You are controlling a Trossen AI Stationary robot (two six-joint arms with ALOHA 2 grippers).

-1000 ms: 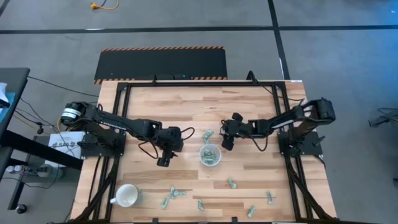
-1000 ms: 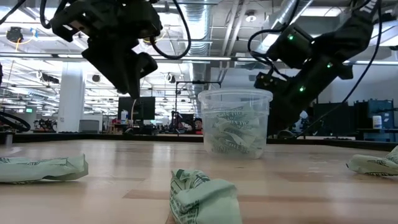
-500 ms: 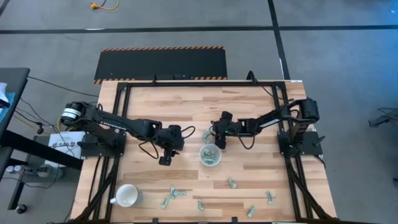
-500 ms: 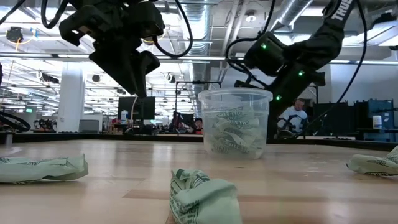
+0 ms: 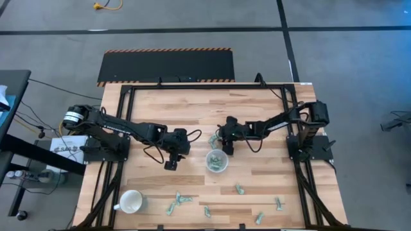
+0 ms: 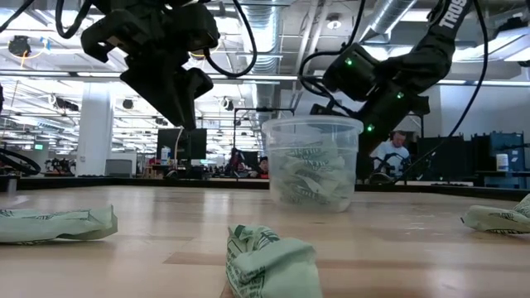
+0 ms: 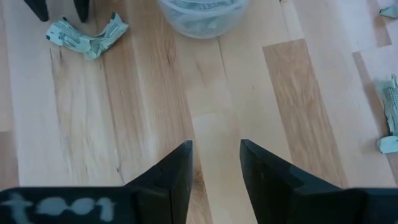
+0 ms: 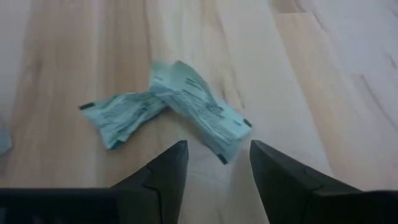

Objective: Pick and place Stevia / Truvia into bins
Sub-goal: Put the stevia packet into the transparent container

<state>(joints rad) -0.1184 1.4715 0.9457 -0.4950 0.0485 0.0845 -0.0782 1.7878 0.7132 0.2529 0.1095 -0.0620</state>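
Over the last second your right gripper [image 5: 222, 145] moved a little further toward the middle of the table, just behind the clear cup [image 5: 217, 160]. Its fingers stood apart, empty, over one crumpled green sachet [image 8: 168, 109] lying twisted on the wood. Your left gripper [image 5: 169, 164] stayed where it was, left of the cup, fingers partly open and holding nothing. The cup stood upright near the table's centre, already holding several sachets. More loose sachets [image 5: 178, 201] lay scattered along the front of the pale wooden table [image 5: 257, 109], near a white mug [image 5: 130, 202] at the front left. Behind the table, the low view showed an open workshop with a person [image 6: 390, 152] in the distance.
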